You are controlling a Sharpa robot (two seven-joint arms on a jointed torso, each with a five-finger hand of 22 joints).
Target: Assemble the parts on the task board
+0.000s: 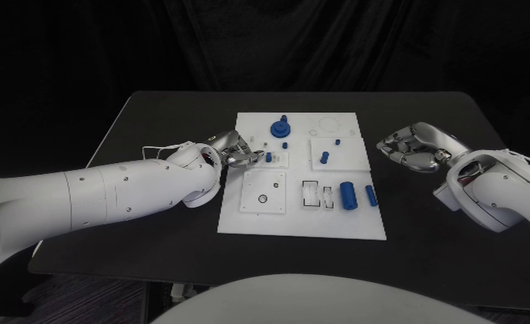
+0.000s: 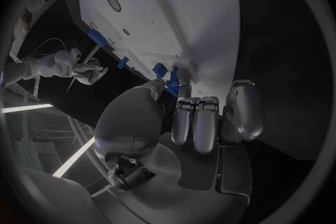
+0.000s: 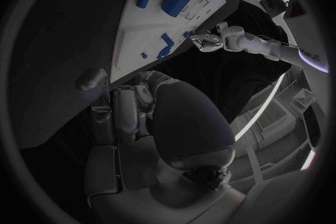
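White rectangular task board point(image 1: 296, 220) lies mid-table on the black table point(image 1: 144, 117). Left hand point(image 1: 234, 150) sits at the board's left edge, fingers reaching over the edge onto a small raised white block. A small blue peg point(image 1: 269, 157) stands on that block right at the fingertips point(image 2: 155, 87); in the left wrist view the small blue piece stands free just beyond the thumb and a finger, other fingers curled side by side below. It is not pinched.

Right hand point(image 1: 413, 146) hovers off the board's right edge, well apart from all parts, fingers curled in on nothing.

Other parts on the board: blue round knob with a stem point(image 1: 280, 127) near the far left, short blue pin point(image 1: 324, 158) on the right-middle block, thick blue cylinder point(image 1: 347, 195) and thinner blue rod point(image 1: 371, 196) lying side by side near the right edge.
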